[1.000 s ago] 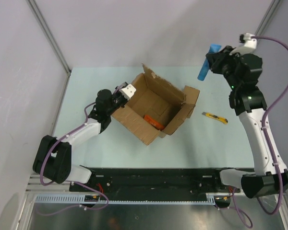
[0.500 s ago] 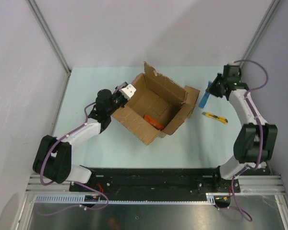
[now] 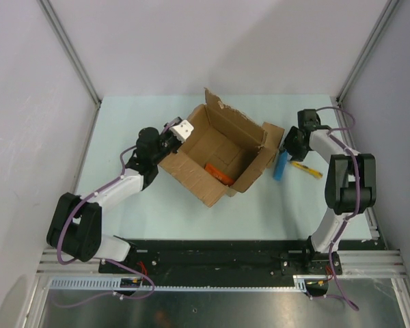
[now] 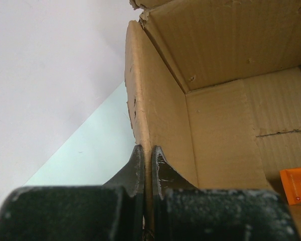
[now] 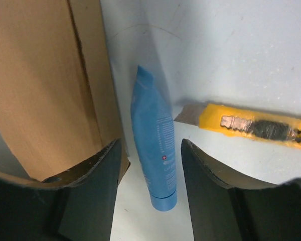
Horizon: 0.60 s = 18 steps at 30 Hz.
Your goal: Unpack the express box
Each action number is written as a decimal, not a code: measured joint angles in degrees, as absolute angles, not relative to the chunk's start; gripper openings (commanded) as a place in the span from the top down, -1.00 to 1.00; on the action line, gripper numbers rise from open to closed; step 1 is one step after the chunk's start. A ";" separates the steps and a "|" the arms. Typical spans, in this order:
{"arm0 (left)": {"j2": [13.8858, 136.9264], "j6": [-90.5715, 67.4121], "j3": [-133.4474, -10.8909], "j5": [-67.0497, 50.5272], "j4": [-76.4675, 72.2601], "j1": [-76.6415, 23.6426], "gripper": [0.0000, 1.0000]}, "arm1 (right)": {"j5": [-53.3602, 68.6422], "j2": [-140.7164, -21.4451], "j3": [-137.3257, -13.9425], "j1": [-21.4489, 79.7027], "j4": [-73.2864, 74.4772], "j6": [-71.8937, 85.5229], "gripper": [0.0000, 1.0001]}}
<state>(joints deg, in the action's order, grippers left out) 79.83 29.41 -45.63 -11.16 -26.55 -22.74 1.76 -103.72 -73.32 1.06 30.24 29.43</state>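
Observation:
The express box (image 3: 215,147), a brown carton with its flaps open, stands mid-table. An orange item (image 3: 219,174) lies inside it. My left gripper (image 3: 169,141) is shut on the box's left wall, one finger inside and one outside (image 4: 147,155). A blue tube (image 3: 280,166) lies on the table just right of the box's right flap (image 5: 50,90). My right gripper (image 3: 288,152) hangs over the tube, open. In the right wrist view the tube (image 5: 153,145) lies between the spread fingers (image 5: 103,165) without touching them.
A yellow utility knife (image 3: 305,169) lies on the table right of the tube, close to my right gripper (image 5: 150,146). The white piece at the box's left wall is my left gripper's camera mount. The orange item (image 4: 297,185) lies at the box floor's near side. Frame posts stand at the back corners.
My right arm came down from high at the back right with the blue tube, set it beside the box's right flap and opened its jaws. The left arm has not moved.

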 measured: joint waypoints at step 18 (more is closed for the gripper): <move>79.77 29.43 -45.63 -11.16 -26.55 -22.74 1.00 | 0.84 -77.41 -77.34 6.22 20.73 25.12 -0.15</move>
<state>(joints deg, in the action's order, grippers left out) 79.77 29.43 -45.63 -11.16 -26.55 -22.74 0.84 -77.41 -77.34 6.22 20.73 25.12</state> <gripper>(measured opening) 0.036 0.570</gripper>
